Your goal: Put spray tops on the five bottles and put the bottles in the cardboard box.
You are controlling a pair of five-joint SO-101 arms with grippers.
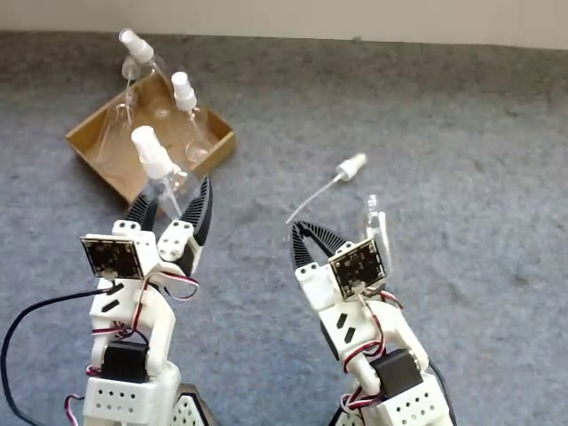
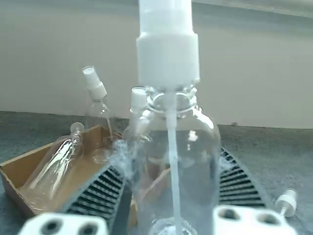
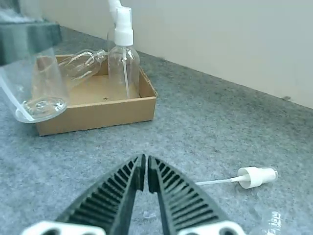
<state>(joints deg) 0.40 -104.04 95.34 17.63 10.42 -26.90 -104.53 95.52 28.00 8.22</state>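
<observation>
We see the left gripper (image 1: 177,192) clamping a capped bottle (image 1: 158,164), cap end toward the box (image 1: 89,146) just beyond; the right gripper (image 1: 300,235), jaws almost together, holds nothing.

Clear glossy bottle (image 2: 168,161), matt cardboard box (image 1: 93,146)

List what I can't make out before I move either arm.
- Loose bottle by the right arm: high view, partly hidden behind that arm; right wrist view, cut by the edge.
- Held bottle: left wrist view, the tip of its spray top runs off the edge.
- Lying bottle in the cardboard box: high view, clear glass, outline faint.
</observation>
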